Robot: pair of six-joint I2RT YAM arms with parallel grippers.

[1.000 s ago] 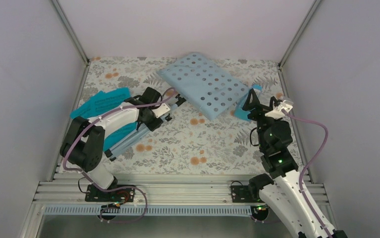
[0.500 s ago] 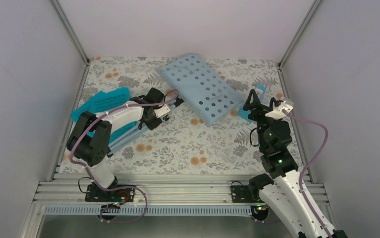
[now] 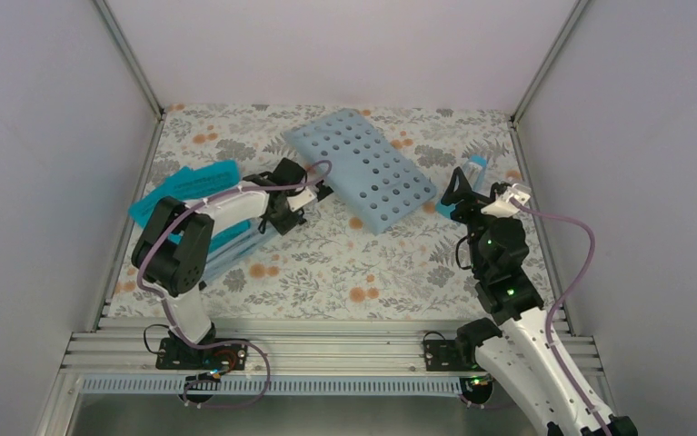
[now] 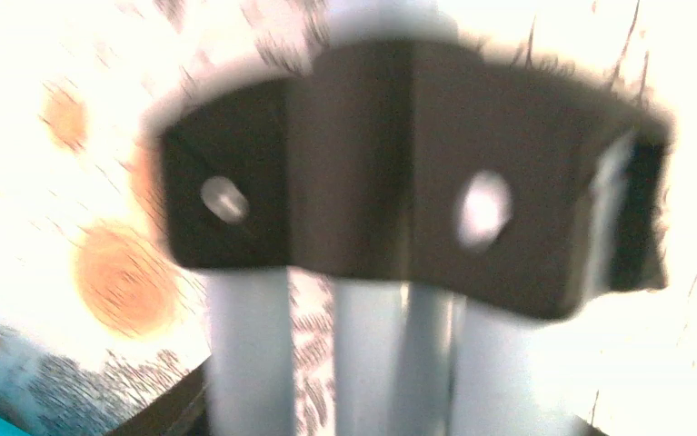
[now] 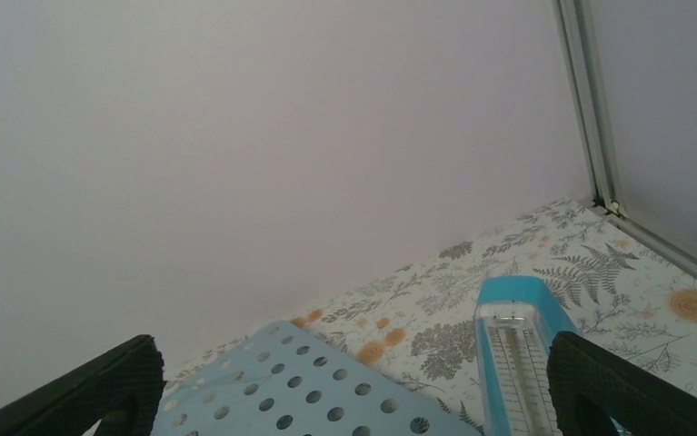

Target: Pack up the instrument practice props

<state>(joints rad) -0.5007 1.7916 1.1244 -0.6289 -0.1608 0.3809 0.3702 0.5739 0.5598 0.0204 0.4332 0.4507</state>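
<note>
We see the music stand (image 3: 363, 168) lying down on the flowered counter (image 3: 353, 263). Its pale blue board full of round holes sits at the far middle, turned on a slant. The thin tubes (image 3: 231, 250) of its legs are folded together and run from the board toward the near left, passing under the left arm.

The left fingers (image 3: 283, 216) are down at these tubes, near the end where they meet the board. From above we cannot tell whether they hold the tubes or only rest beside them. The left wrist view is blurred and very close. It shows a dark bracket (image 4: 399, 200) with two pale spots on it and three pale tubes (image 4: 235, 354) coming out of it side by side, over the bright flowered cloth. It does not show how wide the fingers stand either.

The turquoise sheets (image 3: 185, 186) lie at the left edge of the counter, partly covered by the left arm.

The small blue metronome (image 3: 473, 171) stands upright at the far right, near the right wall (image 3: 635, 136). The right fingers (image 3: 454, 188) are spread wide, hold nothing and point toward it. In the right wrist view the metronome (image 5: 517, 354) shows its whitish face just inside one of the right fingers (image 5: 635, 395). We cannot tell whether the two touch. A corner of the music stand (image 5: 299, 391) board shows between the two fingers
</note>
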